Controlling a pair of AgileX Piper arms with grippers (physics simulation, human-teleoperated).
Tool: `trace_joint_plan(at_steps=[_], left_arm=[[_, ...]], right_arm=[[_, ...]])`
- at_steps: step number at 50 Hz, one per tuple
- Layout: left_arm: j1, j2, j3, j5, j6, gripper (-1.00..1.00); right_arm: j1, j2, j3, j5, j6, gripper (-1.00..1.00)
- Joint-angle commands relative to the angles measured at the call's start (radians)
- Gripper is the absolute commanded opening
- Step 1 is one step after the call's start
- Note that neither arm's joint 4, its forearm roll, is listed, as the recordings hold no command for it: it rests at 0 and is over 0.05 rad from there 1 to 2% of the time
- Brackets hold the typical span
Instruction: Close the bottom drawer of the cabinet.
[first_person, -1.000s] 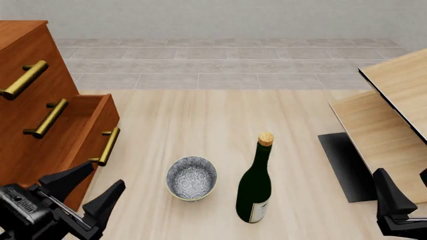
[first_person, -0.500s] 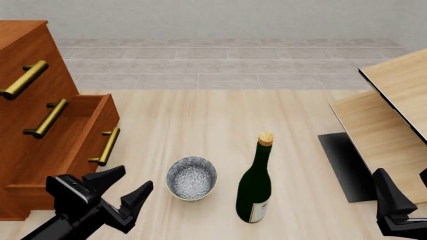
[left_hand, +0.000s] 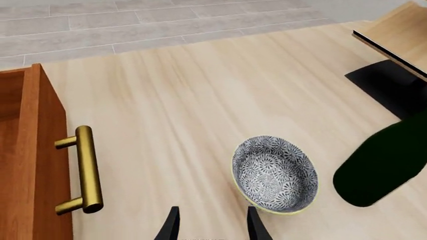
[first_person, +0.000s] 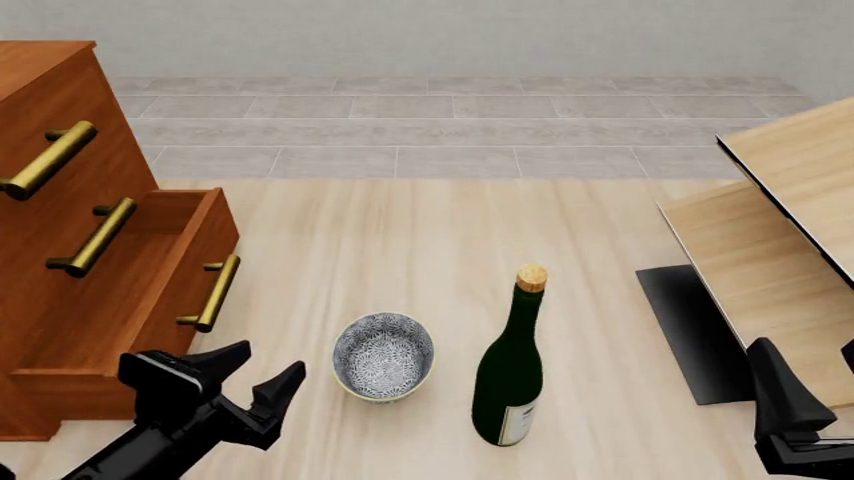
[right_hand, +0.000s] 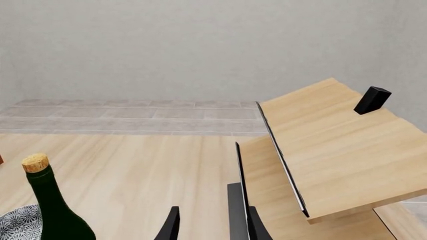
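Bottom drawer (first_person: 134, 290) of the cabinet (first_person: 54, 130) stands pulled out, its front and brass bar handle (first_person: 214, 293) projecting past the two upper drawers over the pale worktop (first_person: 400, 250). Left pincer (first_person: 254, 378) sits just beside the drawer front's near corner, below the handle, fingers parted, holding nothing, not touching the drawer. Patterned bowl (first_person: 383, 355) lies beyond the pincer from the drawer; corked dark green wine bottle (first_person: 511, 370) stands upright farther out. Light-wood furniture (first_person: 787, 210) farthest off. Right pincer (right_hand: 210, 225): fingers apart, empty.
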Motion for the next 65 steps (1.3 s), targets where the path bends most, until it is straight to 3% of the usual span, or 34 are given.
trace_joint_plan(at_steps=[1, 22, 65], left_arm=[[0.064, 0.116, -0.004, -0.079, -0.007, 1.0], [0.126, 0.215, -0.071, -0.091, -0.01, 1.0], [0.258, 0.297, -0.1, -0.092, 0.042, 1.0]], right_arm=[[0.0, -0.003, 0.0, 0.002, -0.001, 1.0], [0.001, 0.009, 0.0, -0.009, 0.0, 1.0], [0.0, 0.007, -0.002, -0.004, 0.001, 1.0]])
